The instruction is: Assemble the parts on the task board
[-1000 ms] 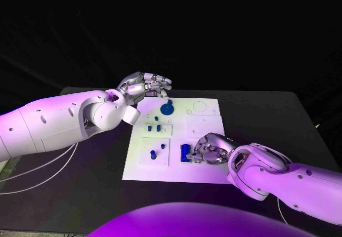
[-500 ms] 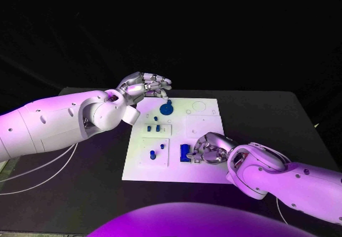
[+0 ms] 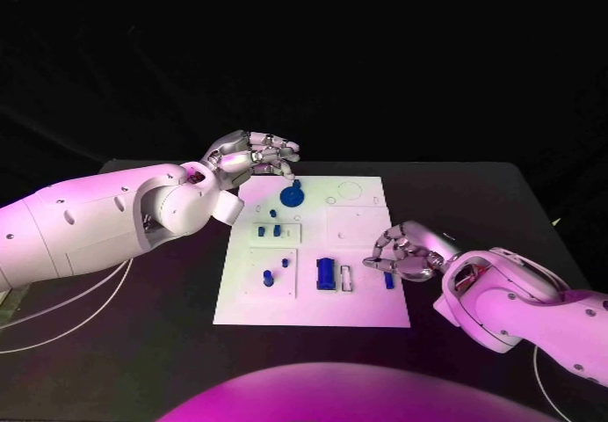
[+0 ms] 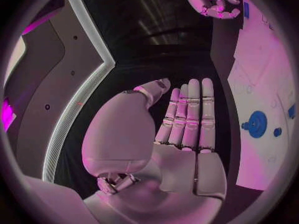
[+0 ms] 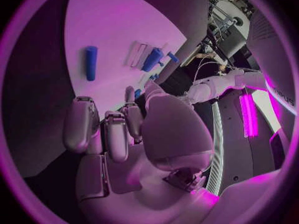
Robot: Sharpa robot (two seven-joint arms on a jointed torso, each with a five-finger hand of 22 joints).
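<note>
Right hand [image 3: 408, 253] at task board [image 3: 361, 308] right edge, fingers loosely curled, empty, beside small blue peg [image 3: 387, 280]. Left hand [image 3: 254, 154] hovers at far-left corner; fingers apparently straight, holding nothing.

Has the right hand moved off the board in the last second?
No. The right hand has drawn back toward the board's right edge, uncovering a small white part beside the tall blue part that it covered before.
</note>
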